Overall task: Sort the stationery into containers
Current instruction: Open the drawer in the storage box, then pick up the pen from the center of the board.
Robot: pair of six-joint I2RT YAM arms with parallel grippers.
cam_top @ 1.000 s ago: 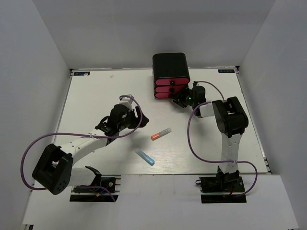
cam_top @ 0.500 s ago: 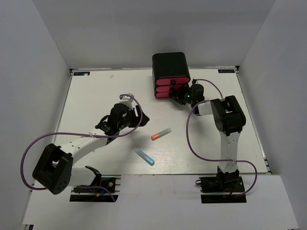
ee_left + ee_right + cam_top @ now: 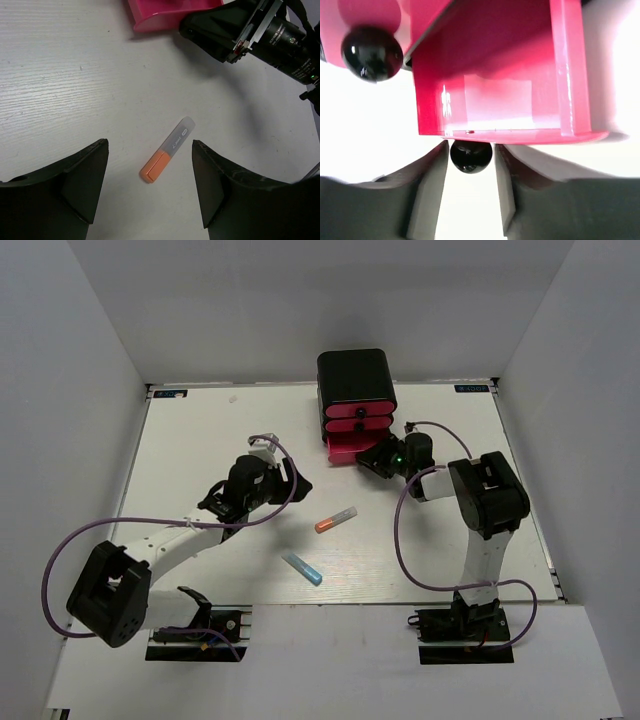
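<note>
The black box (image 3: pixel 355 378) stands at the table's back with three pink drawers. Its bottom drawer (image 3: pixel 345 449) is pulled out; its inside (image 3: pixel 497 80) shows nothing in it. My right gripper (image 3: pixel 379 456) is partly open around that drawer's black knob (image 3: pixel 471 156), one finger on each side. An orange-grey marker (image 3: pixel 336 520) lies mid-table, and a blue marker (image 3: pixel 302 568) lies nearer the front. My left gripper (image 3: pixel 292 485) is open and empty, hovering left of the orange-grey marker (image 3: pixel 167 156), which lies between its fingertips in the left wrist view. No thin pens show.
The middle drawer's knob (image 3: pixel 372 52) sits shut above the open one. The right arm's wrist and camera (image 3: pixel 260 35) lie just right of the open drawer (image 3: pixel 170 12). White walls enclose the table on three sides.
The right gripper has drawn back toward the front with the knob, sliding the bottom drawer out of the box. The left arm has hardly moved.
</note>
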